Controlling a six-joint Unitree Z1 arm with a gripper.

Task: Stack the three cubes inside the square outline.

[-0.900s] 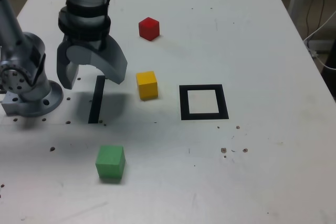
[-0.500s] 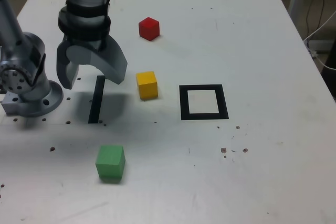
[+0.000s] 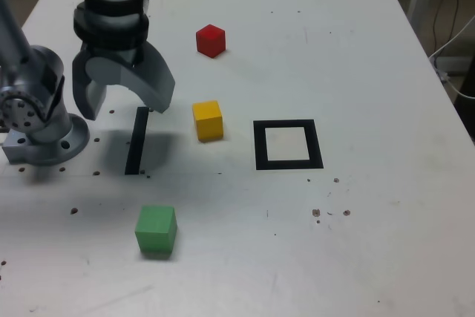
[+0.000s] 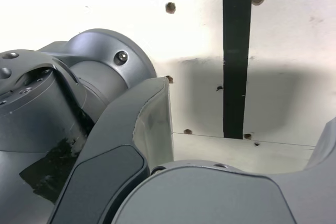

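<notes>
Three cubes lie apart on the white table in the exterior view. The red cube (image 3: 211,40) is farthest back, the yellow cube (image 3: 208,119) sits mid-table, and the green cube (image 3: 156,230) is nearest the front. The square outline (image 3: 288,144) of black tape lies to the yellow cube's right with nothing inside it. My gripper (image 3: 122,109) hangs open and holds nothing, at the exterior view's left of the yellow cube, above the table. In the wrist view my gripper (image 4: 247,124) shows wide-spread jaws; no cube appears there.
A straight black tape strip (image 3: 136,141) (image 4: 236,61) lies under the gripper. The arm's grey base (image 3: 37,116) stands at the exterior view's left edge. Cables (image 3: 453,42) hang beyond the table's right side. Small holes and specks dot the tabletop.
The gripper has shifted slightly up and towards the exterior view's left, staying open. The cubes have not moved.
</notes>
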